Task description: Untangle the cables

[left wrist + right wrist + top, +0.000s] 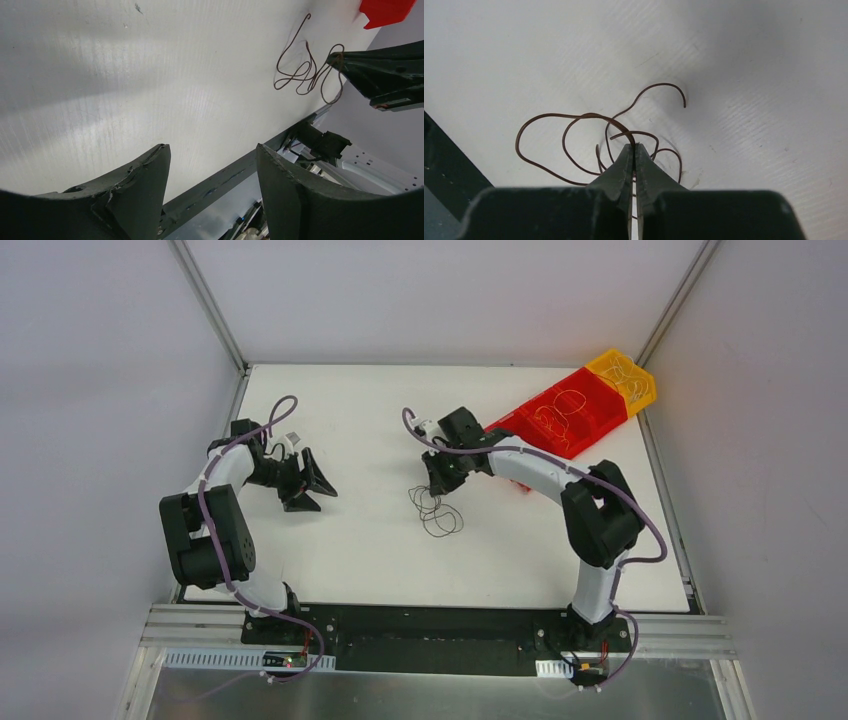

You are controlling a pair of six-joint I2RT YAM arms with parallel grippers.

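Note:
Two thin dark-brown cables lie in loose curly loops on the white table near the middle. My right gripper [436,486] stands over the far edge of those loops, shut on a strand of the cables [664,84]; in the right wrist view the tips [634,145] are pressed together on the wire. The left wrist view shows the same cables [305,79] with the right gripper's tip [336,59] pinching a strand. My left gripper [326,498] hovers well to the left, open and empty [210,152].
A red tray [575,425] holding thin orange wire loops lies at the back right, with a yellow bin [640,390] of wires at its far end. A corner of the red tray [385,11] shows in the left wrist view. White walls enclose the table.

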